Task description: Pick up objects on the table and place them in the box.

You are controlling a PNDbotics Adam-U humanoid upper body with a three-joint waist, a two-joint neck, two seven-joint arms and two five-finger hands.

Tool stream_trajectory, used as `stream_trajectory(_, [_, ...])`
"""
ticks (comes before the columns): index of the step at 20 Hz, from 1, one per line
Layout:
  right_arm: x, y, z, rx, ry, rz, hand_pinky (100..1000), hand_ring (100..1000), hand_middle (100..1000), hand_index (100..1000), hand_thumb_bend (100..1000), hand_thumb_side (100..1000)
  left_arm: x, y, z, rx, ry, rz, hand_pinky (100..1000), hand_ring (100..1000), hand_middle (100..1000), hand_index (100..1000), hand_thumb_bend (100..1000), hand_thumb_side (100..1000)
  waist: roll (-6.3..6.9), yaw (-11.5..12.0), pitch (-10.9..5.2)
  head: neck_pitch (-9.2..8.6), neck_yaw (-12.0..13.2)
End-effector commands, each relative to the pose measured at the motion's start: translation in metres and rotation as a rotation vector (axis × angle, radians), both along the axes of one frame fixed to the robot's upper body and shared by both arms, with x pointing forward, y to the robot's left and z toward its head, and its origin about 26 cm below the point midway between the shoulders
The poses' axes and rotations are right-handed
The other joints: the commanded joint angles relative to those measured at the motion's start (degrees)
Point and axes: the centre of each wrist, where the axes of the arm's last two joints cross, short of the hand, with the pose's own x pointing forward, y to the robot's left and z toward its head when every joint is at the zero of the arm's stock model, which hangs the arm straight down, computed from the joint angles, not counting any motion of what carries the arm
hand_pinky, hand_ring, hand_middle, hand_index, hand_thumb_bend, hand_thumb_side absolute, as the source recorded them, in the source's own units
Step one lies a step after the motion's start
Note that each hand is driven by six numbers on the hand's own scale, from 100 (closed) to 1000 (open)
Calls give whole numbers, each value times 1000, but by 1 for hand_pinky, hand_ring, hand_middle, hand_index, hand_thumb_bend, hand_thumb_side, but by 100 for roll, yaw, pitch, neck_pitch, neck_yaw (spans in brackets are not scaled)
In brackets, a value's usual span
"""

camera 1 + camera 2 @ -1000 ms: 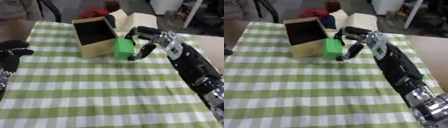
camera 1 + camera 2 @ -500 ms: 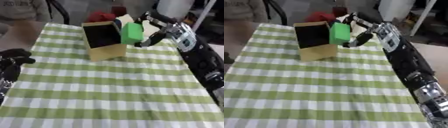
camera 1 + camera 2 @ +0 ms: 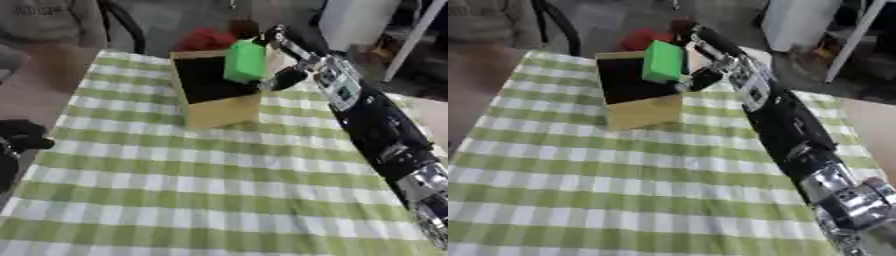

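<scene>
At the left edge of the left eye view, the left hand [image 3: 22, 139] shows only as a dark shape, partly cut off by the frame and lying off the cloth; its fingers cannot be made out, so whether they are spread or curled cannot be told. It does not appear in the right eye view. Across the middle runs the table [image 3: 201, 200] under a green-and-white checked cloth, bare over most of its near part. Toward the far side stands the box [image 3: 214, 90], tan cardboard with its dark inside open to the camera and tilted a little. Over the box's right upper part is the green block [image 3: 245, 61], pinched by the right hand [image 3: 282, 60], fingers above and behind it, thumb curled below its right side; the block leaves most of the palm in view. Behind the box something red [image 3: 203, 39] shows, mostly hidden, its shape unclear. Further right the right arm is cut off at the lower right corner.
</scene>
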Motion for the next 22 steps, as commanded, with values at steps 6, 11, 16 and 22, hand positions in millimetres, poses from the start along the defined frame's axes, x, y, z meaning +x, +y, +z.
stream_trajectory(6, [-1, -6, 14, -43, -8, 12, 900, 809, 858, 916, 501, 238, -2, -3, 9, -5, -32, -25, 959, 729, 710, 801, 331, 497, 112, 24, -39, -51, -160])
stream_trajectory(11, [-1, -8, 10, -38, 22, 17, 911, 844, 908, 945, 516, 280, -1, -3, 8, -3, -28, -25, 959, 729, 710, 802, 332, 497, 112, -49, -45, -61, -136])
stream_trajectory(16, [-2, -9, 9, -26, 34, 17, 912, 843, 912, 947, 510, 286, -1, -3, 8, -2, -27, -23, 960, 729, 710, 802, 333, 496, 106, -97, -56, -68, -135])
stream_trajectory(22, [-3, -7, 14, -16, 24, 42, 910, 839, 908, 944, 497, 269, -1, 0, 4, -1, -15, -14, 961, 729, 710, 802, 332, 498, 141, -232, -96, -36, -105])
